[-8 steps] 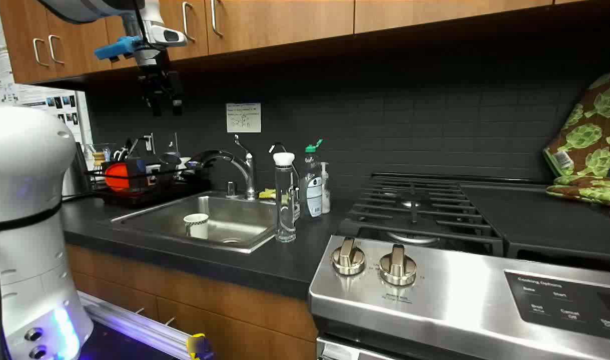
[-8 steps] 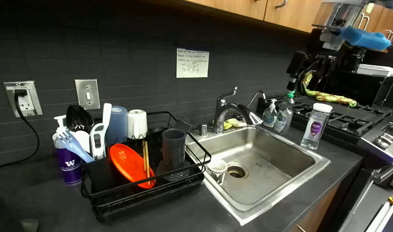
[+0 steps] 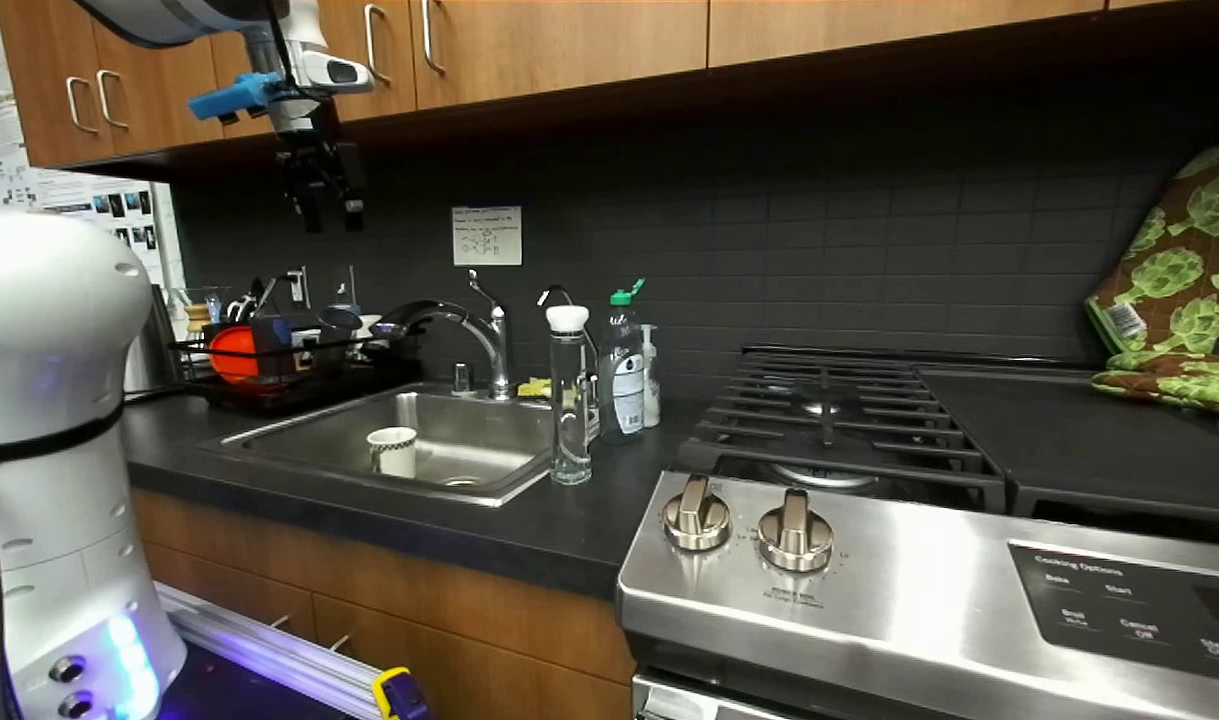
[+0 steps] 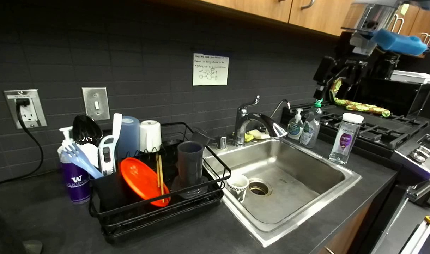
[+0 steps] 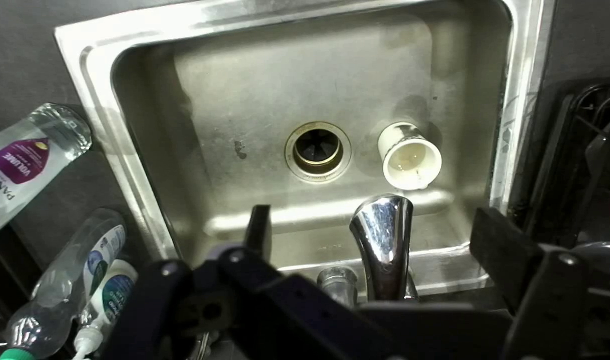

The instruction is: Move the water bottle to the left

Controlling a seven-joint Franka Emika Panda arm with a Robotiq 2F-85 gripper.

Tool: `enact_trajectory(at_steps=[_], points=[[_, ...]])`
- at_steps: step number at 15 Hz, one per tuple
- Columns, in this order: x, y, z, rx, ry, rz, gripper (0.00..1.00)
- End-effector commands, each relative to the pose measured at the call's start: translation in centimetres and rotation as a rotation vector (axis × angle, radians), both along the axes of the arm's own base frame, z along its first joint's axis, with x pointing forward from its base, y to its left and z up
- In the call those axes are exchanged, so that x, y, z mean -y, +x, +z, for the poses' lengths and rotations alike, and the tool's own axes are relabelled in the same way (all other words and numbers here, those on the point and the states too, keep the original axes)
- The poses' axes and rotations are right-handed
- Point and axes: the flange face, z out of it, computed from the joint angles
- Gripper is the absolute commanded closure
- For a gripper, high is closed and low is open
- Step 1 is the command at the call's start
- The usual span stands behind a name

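Our end effector (image 4: 331,92) is spread wide with nothing in its grasp, and its pose has not visibly changed in the last half second; as we read it, no reach for the bottle (image 4: 346,139) is under way, though we cannot tell whether the move is pending or finished. Well below it are the faucet (image 5: 385,235) and the sink (image 5: 305,75), with a cup (image 5: 407,157) inside. Lower than the end effector and off towards the stove (image 3: 899,560), the bottle stands upright on the bench (image 4: 373,165), just beside the sink's rim, ungripped. Near the bottle stand the green-capped soap (image 4: 310,128) and the pump soap (image 4: 295,127); on the end effector's opposite side sits the rack (image 4: 165,213). If left means rackward, we judge that the end effector must first go stoveward and down, then take the bottle across or round the sink. Set against the earlier pictures, both exterior views show us no difference we can make out: end effector, bottle, cup and rack keep their places.
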Motion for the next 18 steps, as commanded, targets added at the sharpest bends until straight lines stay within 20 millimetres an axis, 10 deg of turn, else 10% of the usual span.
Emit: enact_trajectory(at_steps=[1, 18], points=[[0.0, 0.0, 0.0, -0.001, 0.0, 0.0, 0.0], [14.2, 3.0, -0.3, -0.082, -0.146, 0.168, 0.0]])
